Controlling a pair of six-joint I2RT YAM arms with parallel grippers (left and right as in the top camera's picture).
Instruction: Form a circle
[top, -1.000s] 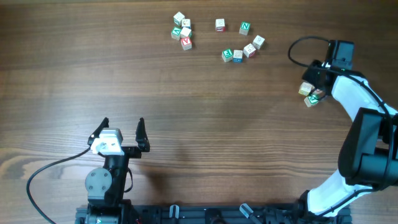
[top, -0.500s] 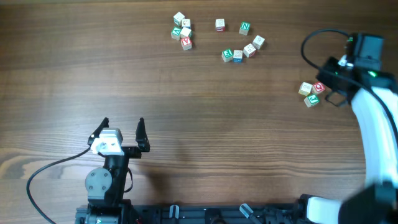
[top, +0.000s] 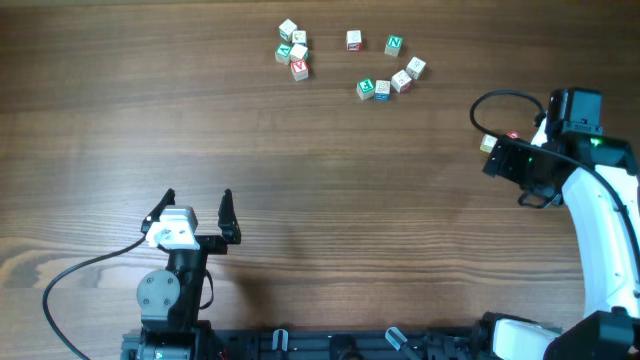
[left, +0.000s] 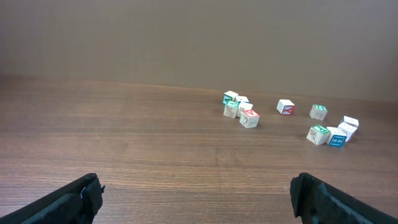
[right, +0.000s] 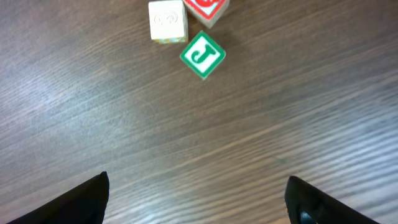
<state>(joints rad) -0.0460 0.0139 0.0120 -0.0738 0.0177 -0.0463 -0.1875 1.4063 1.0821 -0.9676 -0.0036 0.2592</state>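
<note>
Clearly no circle is formed yet. Left fingers (top: 227, 208) are spread, empty; right fingers (right: 81, 199) are released near three small wooden letter cubes (right: 202, 55), stranded well apart from two loose cube clusters (top: 382, 89) far across the brown wooden counter (top: 350, 200).

Green block (right: 203, 55) — letter J

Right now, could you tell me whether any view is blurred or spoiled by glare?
Overhead: even light, sharp. Left wrist: sharp, its fingers dark, featureless. Right wrist: green J block crisp, faint sheen on the table at left.
</note>
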